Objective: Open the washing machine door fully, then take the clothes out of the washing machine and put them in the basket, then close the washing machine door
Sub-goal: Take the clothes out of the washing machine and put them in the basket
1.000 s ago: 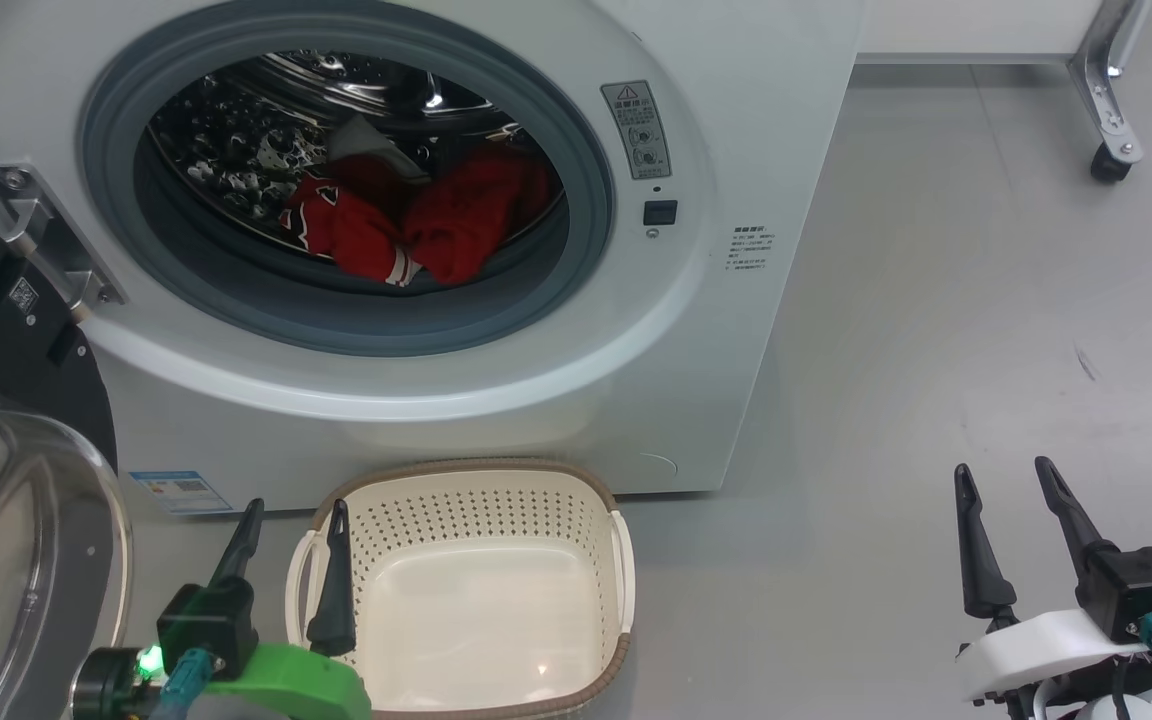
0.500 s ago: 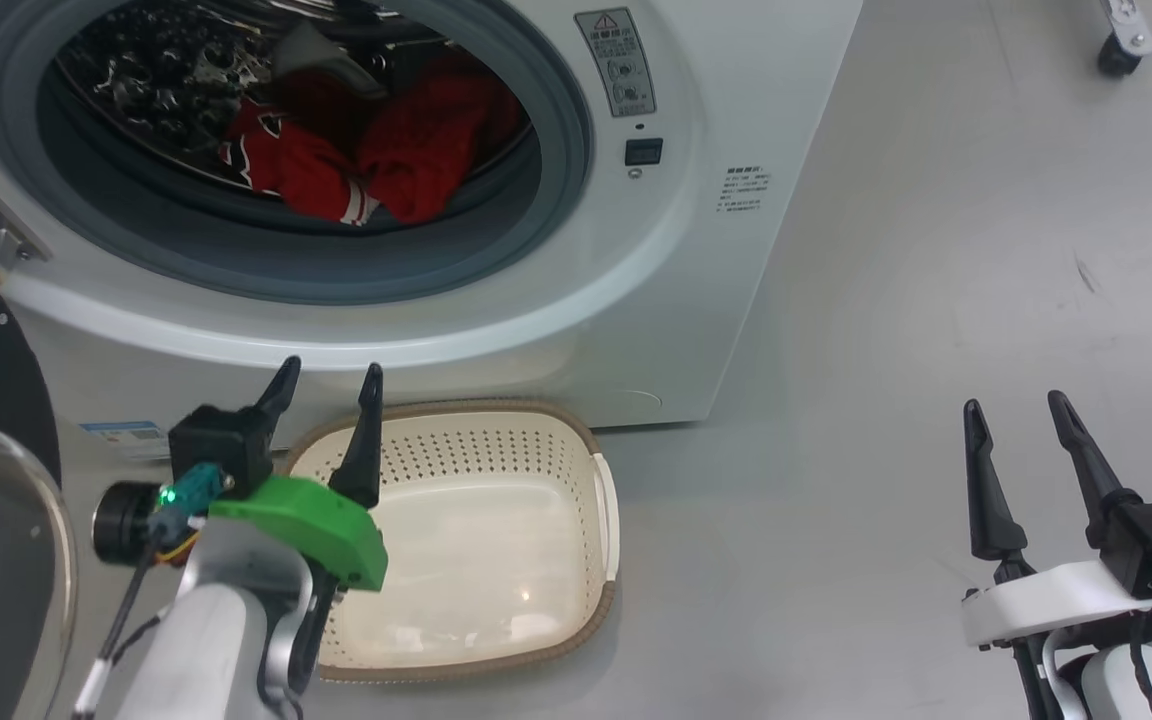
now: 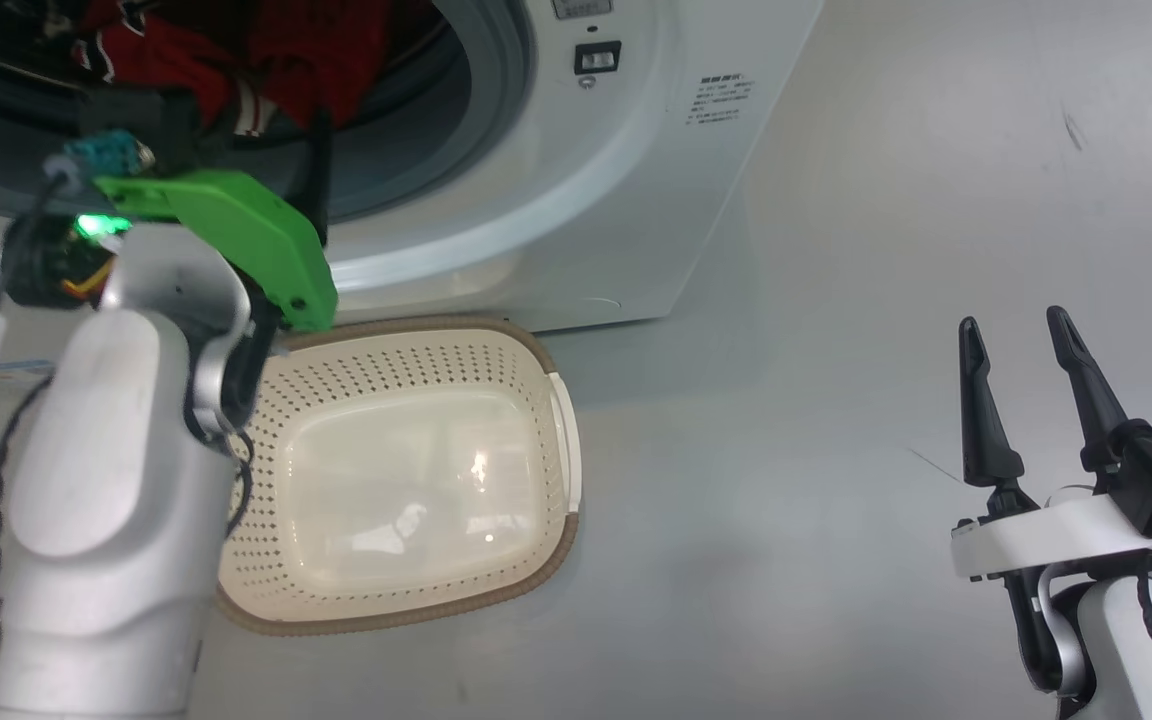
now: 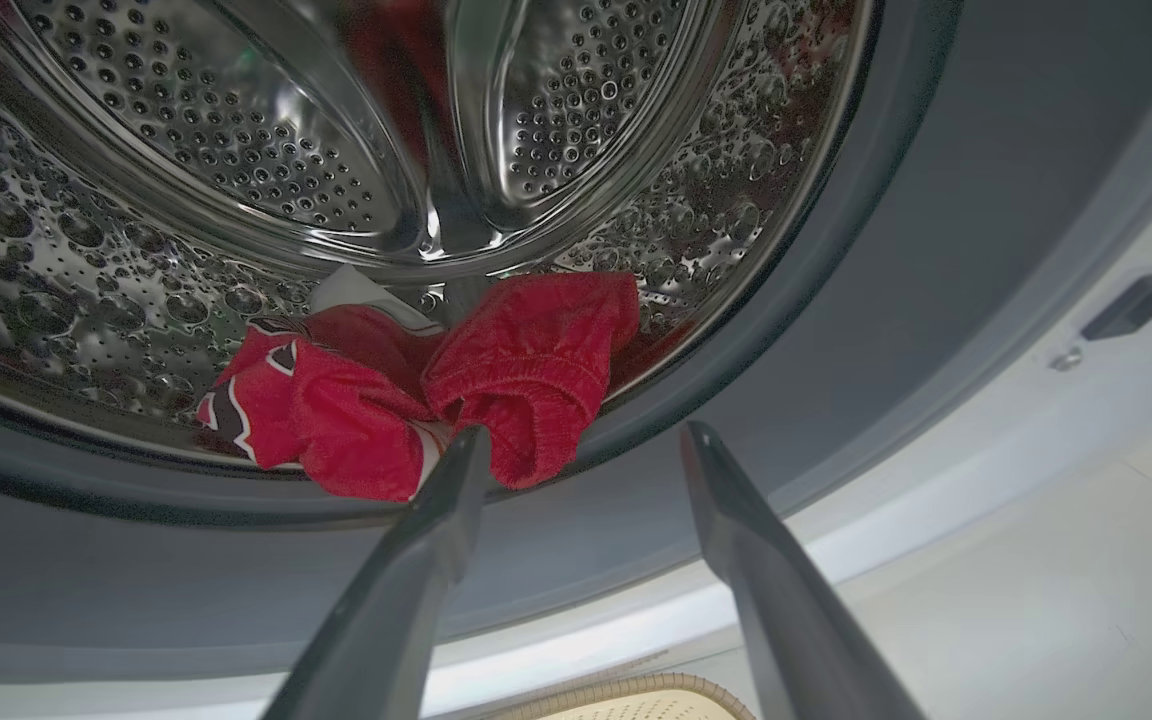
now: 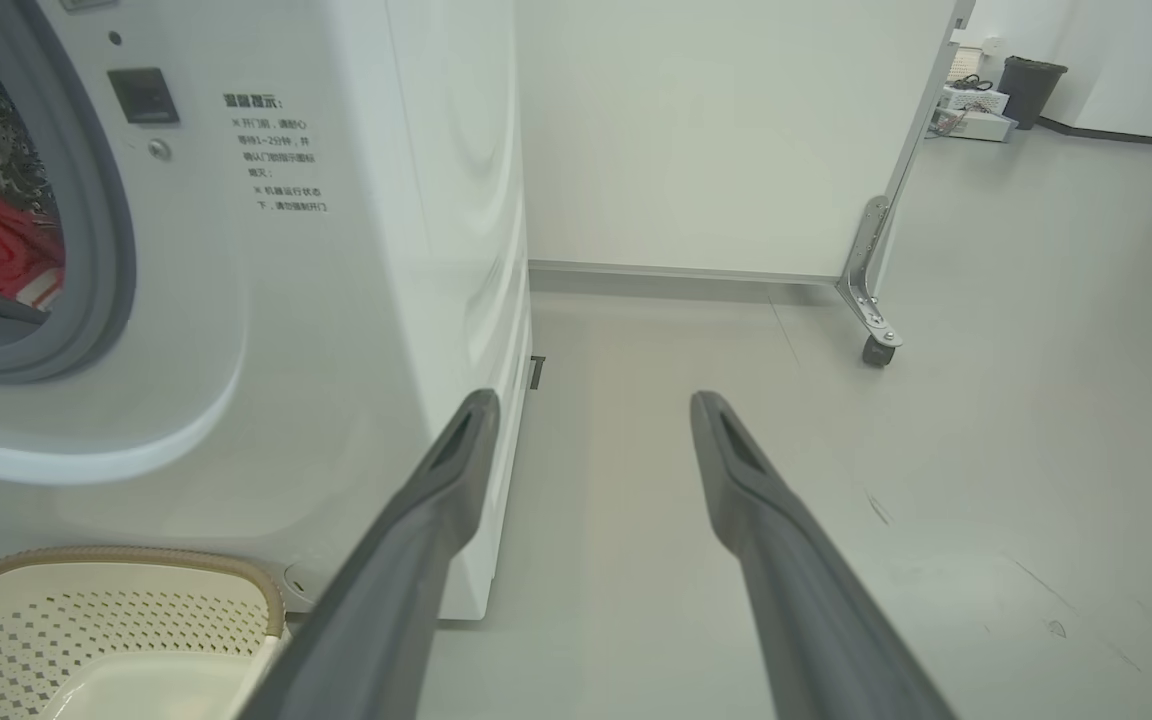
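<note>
Unloading is the step in hand: my left gripper (image 4: 584,430), jaws spread, points into the drum (image 4: 236,150), with the red jersey (image 4: 526,370) just beyond its tips, not yet pinched. Next I push in and close on a fold.

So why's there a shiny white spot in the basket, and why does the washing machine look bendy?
Head view: light bounces off the glossy bottom of the basket as white glare spots. Left wrist view: the wide lens curves the opening of the washing machine, and the steel drum sparkles with reflections. Right wrist view: the machine's straight side bows a little too.
</note>
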